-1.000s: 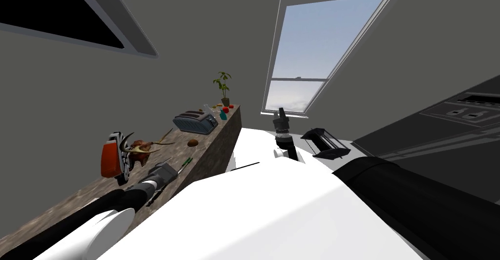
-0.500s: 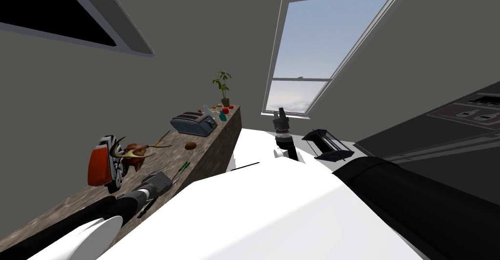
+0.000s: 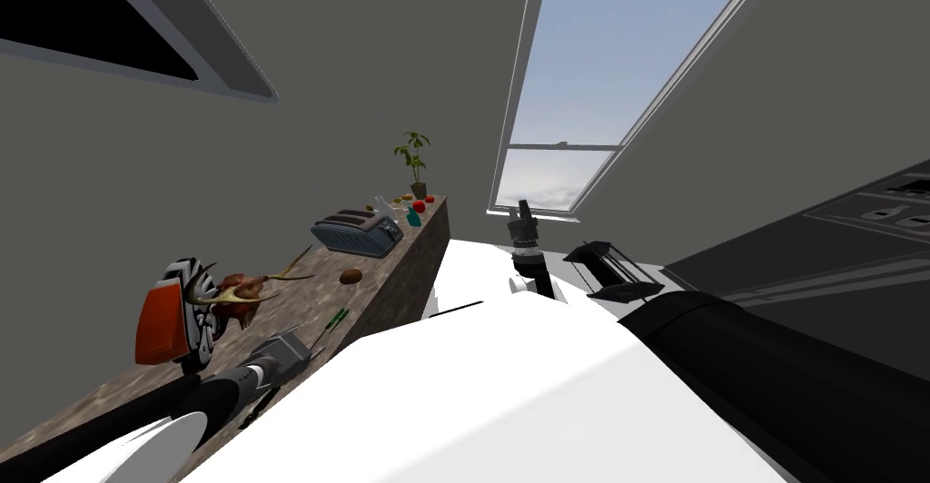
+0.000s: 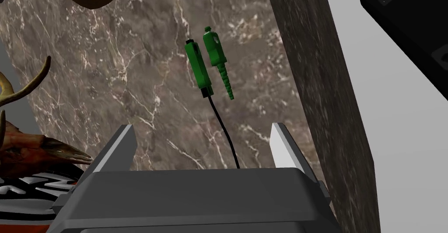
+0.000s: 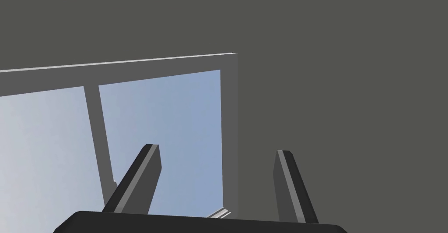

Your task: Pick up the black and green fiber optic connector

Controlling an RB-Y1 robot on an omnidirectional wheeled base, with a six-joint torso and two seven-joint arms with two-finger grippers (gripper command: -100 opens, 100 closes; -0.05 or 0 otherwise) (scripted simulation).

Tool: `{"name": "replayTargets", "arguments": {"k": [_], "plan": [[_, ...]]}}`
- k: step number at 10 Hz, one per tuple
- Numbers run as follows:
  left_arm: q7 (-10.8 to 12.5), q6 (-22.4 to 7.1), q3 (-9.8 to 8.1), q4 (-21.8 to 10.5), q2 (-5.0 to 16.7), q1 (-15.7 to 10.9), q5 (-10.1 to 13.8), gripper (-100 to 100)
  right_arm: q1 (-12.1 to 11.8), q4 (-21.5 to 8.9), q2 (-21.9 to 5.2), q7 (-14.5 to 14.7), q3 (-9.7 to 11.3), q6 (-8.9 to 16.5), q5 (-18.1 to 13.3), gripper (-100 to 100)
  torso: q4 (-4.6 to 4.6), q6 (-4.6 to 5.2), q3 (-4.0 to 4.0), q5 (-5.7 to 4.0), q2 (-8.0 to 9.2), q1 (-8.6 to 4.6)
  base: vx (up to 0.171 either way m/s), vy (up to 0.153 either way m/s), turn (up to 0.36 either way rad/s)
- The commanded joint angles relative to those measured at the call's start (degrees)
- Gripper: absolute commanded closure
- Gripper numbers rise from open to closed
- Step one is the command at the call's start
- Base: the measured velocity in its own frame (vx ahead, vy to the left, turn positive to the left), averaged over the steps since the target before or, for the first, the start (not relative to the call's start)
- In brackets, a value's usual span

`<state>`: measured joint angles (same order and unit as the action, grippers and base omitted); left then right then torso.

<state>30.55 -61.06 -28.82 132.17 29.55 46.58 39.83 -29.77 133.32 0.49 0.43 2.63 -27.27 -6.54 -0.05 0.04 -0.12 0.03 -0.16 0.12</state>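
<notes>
Over the brown marbled stone counter (image 4: pixel 131 77) the left gripper (image 4: pixel 202 132) hovered, fingers spread and empty. Just beyond them lay the green fiber optic connector with its thin black cable (image 4: pixel 197 68), near the counter's edge. Farther right, the right gripper (image 5: pixel 217 150) stood raised, likewise released.

Grey walls (image 3: pixel 363 69), window (image 3: pixel 581 114), marble counter (image 3: pixel 381 278)
</notes>
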Motion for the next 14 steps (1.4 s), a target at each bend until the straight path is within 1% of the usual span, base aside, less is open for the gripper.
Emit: {"name": "replayTargets", "arguments": {"k": [1,2,3,4,5,6,7,8,9,10,11,13,14], "plan": [[1.3,-2.9,-1.32,-0.4,0.3,0.7,1.3,-100,0.0,0.0,0.0,0.0,0.0,0.0,0.0,0,0.00,0.00,0.00,0.00,0.00,0.00,0.066,-0.003,-0.010],[1.3,-4.3,-1.32,-0.4,0.3,0.7,1.3,-100,0.0,0.0,0.0,0.0,0.0,0.0,0.0,0,-0.01,0.00,-0.04,-0.01,-0.08,-0.01,0.071,0.001,-0.002],[2.3,-6.2,-2.65,-1.1,0.7,1.4,2.7,-100,0.0,0.0,0.0,0.0,0.0,0.0,0.0,0,-0.02,0.00,-0.06,-0.01,-0.11,-0.01,0.078,0.008,-0.015],[2.3,-7.7,-2.65,-1.1,0.7,1.4,2.7,-100,0.0,0.0,0.0,0.0,0.0,0.0,0.0,0,-0.03,0.00,-0.07,0.00,-0.14,0.02,0.067,0.013,-0.009],[3.3,-9.2,-3.90,-1.9,1.1,2.1,4.1,-100,0.0,0.0,0.0,0.0,0.0,0.0,0.0,0,-0.02,-0.01,-0.06,0.00,-0.10,0.03,0.082,0.015,-0.016],[3.3,-10.7,-3.90,-1.9,1.1,2.1,4.1,-100,0.0,0.0,0.0,0.0,0.0,0.0,0.0,0,-0.03,0.00,-0.08,0.01,-0.15,0.05,0.067,0.011,-0.012],[3.3,-11.0,-3.90,-1.9,1.1,2.1,4.1,-100,0.0,0.0,0.0,0.0,0.0,0.0,0.0,0,-0.03,0.00,-0.07,0.01,-0.11,0.03,0.024,0.004,0.002],[4.2,-13.2,-5.07,-2.6,1.3,2.8,5.4,-100,0.0,0.0,0.0,0.0,0.0,0.0,0.0,0,0.00,0.00,0.00,0.00,0.01,0.01,0.043,0.008,-0.023],[4.2,-14.1,-5.07,-2.6,1.3,2.8,5.4,-100,0.0,0.0,0.0,0.0,0.0,0.0,0.0,0,0.00,0.00,0.00,0.00,-0.01,0.02,0.047,0.011,-0.013],[5.0,-16.1,-6.15,-3.3,1.5,3.4,6.6,-100,0.0,0.0,0.0,0.0,0.0,0.0,0.0,0,0.00,0.00,-0.01,0.00,-0.01,0.03,0.070,0.026,-0.024],[5.0,-17.1,-6.15,-3.3,1.5,3.4,6.6,-100,0.0,0.0,0.0,0.0,0.0,0.0,0.0,0,-0.01,0.00,-0.04,0.01,-0.08,0.08,0.065,0.022,-0.013],[6.4,-21.2,-8.04,-4.8,1.8,4.5,8.8,-100,0.0,0.0,0.0,0.0,0.0,0.0,0.0,0,-0.02,0.01,-0.05,0.01,-0.09,0.08,0.084,0.027,-0.036],[6.4,-22.3,-8.04,-4.8,1.8,4.5,8.8,-100,0.0,0.0,0.0,0.0,0.0,0.0,0.0,0,-0.04,0.01,-0.11,0.03,-0.20,0.12,0.079,0.031,-0.013]]}}
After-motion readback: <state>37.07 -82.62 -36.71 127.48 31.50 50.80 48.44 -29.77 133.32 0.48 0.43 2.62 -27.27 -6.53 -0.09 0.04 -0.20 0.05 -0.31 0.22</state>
